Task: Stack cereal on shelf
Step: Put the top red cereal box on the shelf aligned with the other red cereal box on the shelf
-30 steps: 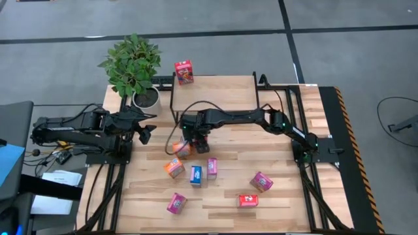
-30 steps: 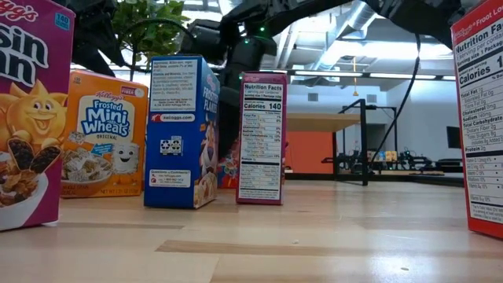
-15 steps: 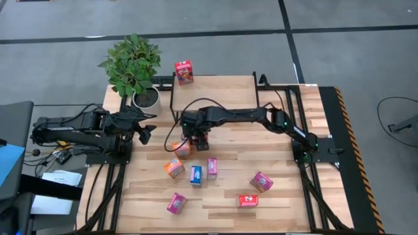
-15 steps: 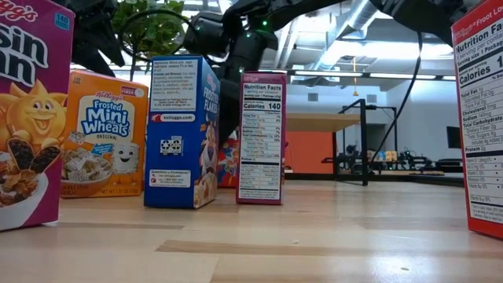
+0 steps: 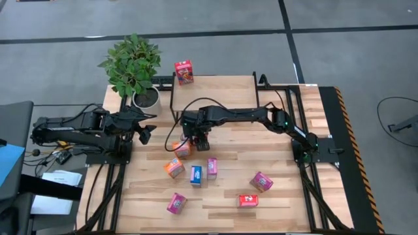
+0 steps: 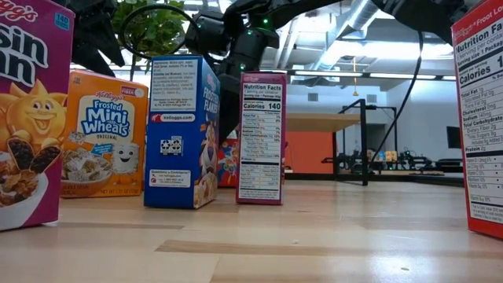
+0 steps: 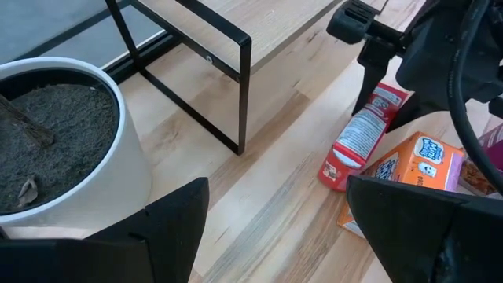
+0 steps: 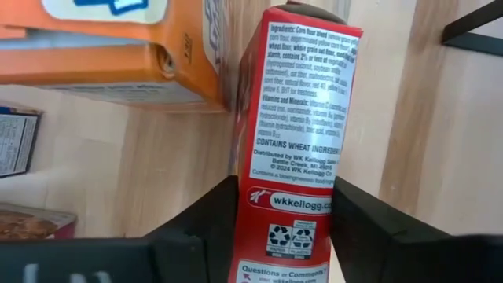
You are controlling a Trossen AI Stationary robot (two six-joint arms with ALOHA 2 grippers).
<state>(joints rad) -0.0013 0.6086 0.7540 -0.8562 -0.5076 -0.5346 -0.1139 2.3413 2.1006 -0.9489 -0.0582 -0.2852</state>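
Observation:
My right gripper (image 5: 198,136) is closing on a red cereal box (image 8: 302,118) near the shelf's front left leg; the box also shows in the left wrist view (image 7: 361,134). The shelf (image 5: 212,91) is a low light-wood board on black legs at the table's far side, and a red box (image 5: 183,72) stands at its far left corner. Several other boxes stand on the table: orange (image 5: 174,168), blue (image 5: 196,174), magenta (image 5: 212,168). My left gripper (image 5: 145,132) is open and empty beside the plant pot (image 7: 55,141). My right gripper has the red box between its two fingers (image 8: 208,220), on its two broad faces near its upper end (image 7: 385,94). The fingers come from above, pointing down. The box is tilted, its lower end (image 7: 334,174) at the table beside an orange box (image 7: 416,165); whether it touches, I cannot tell.
A potted plant (image 5: 134,65) stands at the table's far left. More boxes stand toward the near edge: magenta (image 5: 261,181), red (image 5: 247,200), magenta (image 5: 176,203). The shelf's black legs (image 7: 244,94) stand close to the box at my right gripper.
My right gripper has closed partway on the red box.

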